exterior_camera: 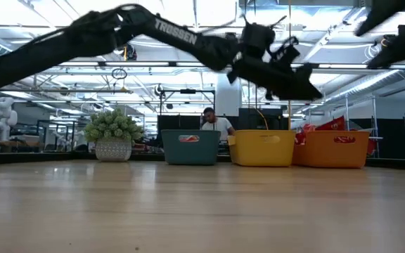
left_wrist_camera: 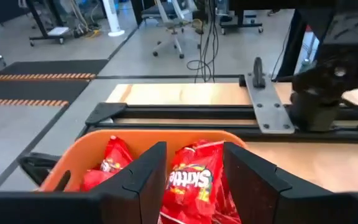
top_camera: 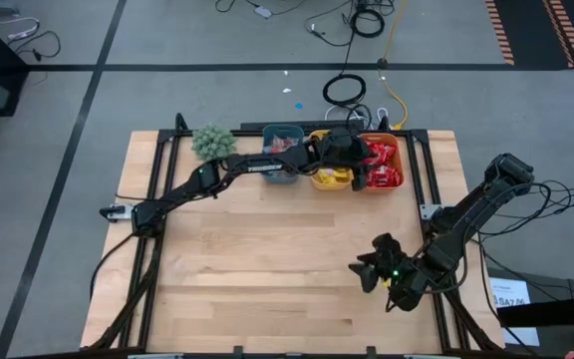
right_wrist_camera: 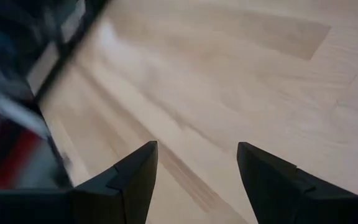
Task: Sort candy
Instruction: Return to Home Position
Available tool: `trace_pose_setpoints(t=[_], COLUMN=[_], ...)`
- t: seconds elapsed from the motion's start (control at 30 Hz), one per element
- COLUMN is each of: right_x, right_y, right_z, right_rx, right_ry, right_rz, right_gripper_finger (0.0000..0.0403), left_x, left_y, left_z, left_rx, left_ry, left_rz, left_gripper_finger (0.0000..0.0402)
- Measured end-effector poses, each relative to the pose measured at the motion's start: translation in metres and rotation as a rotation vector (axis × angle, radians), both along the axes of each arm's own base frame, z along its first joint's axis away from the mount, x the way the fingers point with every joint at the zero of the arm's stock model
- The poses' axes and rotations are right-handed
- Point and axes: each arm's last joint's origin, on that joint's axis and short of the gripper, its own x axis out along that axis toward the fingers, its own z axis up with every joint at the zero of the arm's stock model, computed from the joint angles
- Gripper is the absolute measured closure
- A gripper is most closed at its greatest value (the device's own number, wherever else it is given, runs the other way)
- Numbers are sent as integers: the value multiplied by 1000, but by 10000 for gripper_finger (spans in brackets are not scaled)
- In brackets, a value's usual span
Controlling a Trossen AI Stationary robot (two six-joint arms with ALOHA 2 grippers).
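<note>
Shiny red candy packets (left_wrist_camera: 191,174) lie in the orange bin (left_wrist_camera: 67,168) at the table's far edge, right of the yellow bin (top_camera: 329,178) and the teal bin (top_camera: 282,150). My left gripper (left_wrist_camera: 194,180) reaches out over the orange bin (top_camera: 392,165) and stands open just above the packets, one of which shows in the gap between its fingers. My right gripper (top_camera: 367,271) hovers open over bare wood near the table's right side, with nothing between its fingers (right_wrist_camera: 135,174).
A small green spiky plant (top_camera: 212,142) in a pot stands at the far left of the bin row. Yellow packets lie in the yellow bin. The black frame rail (left_wrist_camera: 185,112) runs behind the bins. A person (exterior_camera: 216,125) sits beyond the table. Bare wood (top_camera: 267,259) fills the middle.
</note>
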Motion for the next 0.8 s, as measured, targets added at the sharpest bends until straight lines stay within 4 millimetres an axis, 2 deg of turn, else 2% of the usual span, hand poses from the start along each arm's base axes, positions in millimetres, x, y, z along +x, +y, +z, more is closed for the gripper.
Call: trace_pose_setpoints(t=[0.1, 0.27, 0.4, 0.5, 0.6, 0.7, 0.8], right_x=[-4, -6, -6, -10, -14, -17, -19], right_y=[0, 2, 1, -3, -10, -15, -18], right_z=[-4, -6, -6, -8, -11, -20, -30], right_rx=[-112, -199, -280, -331, -422, -503, -515], right_ry=[145, 238, 262, 305, 340, 349, 352], right_rz=[209, 423, 497, 484, 447, 422, 425], right_gripper_finger=[190, 190, 190, 190, 190, 190, 190], left_x=[-11, -41, -69, -89, -104, -116, -132], left_y=[-2, -8, -14, -21, -29, -42, -62], left_z=[33, 92, 138, 162, 164, 150, 137], left_rx=[0, -62, -111, -133, -160, -185, -187], left_ry=[3, 53, 46, 64, 135, 204, 156], left_rz=[7, 38, 21, -31, -42, -56, -84], left_gripper_finger=[233, 233, 233, 233, 233, 233, 233])
